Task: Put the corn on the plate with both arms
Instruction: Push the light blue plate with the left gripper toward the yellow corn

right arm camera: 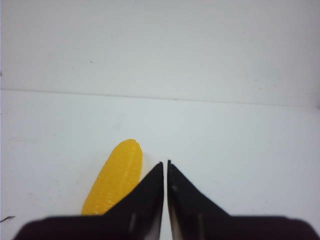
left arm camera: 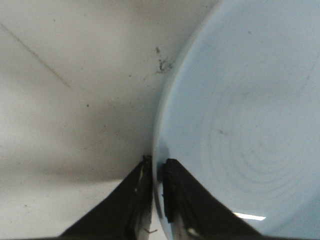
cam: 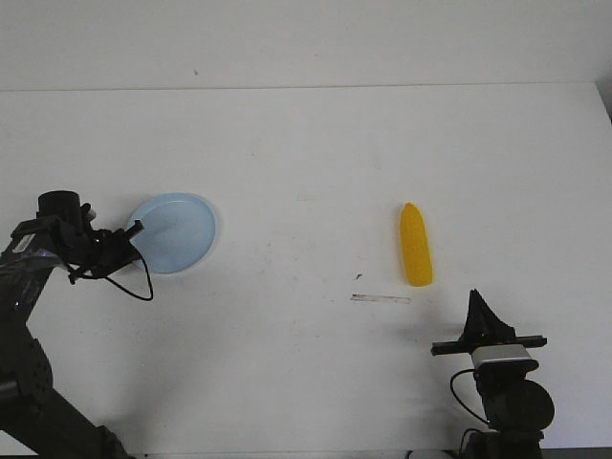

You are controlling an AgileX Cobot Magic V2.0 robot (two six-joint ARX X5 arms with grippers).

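On the white table (cam: 306, 153), the left gripper (left arm camera: 156, 167) pinches the pale blue plate (cam: 177, 234) by its rim, while the right gripper (right arm camera: 165, 165), jaws closed on nothing, hovers just beside the yellow corn cob (cam: 416, 245). Stiff, smooth plastic, likely light and slippery; best grasped mid-cob across its width.
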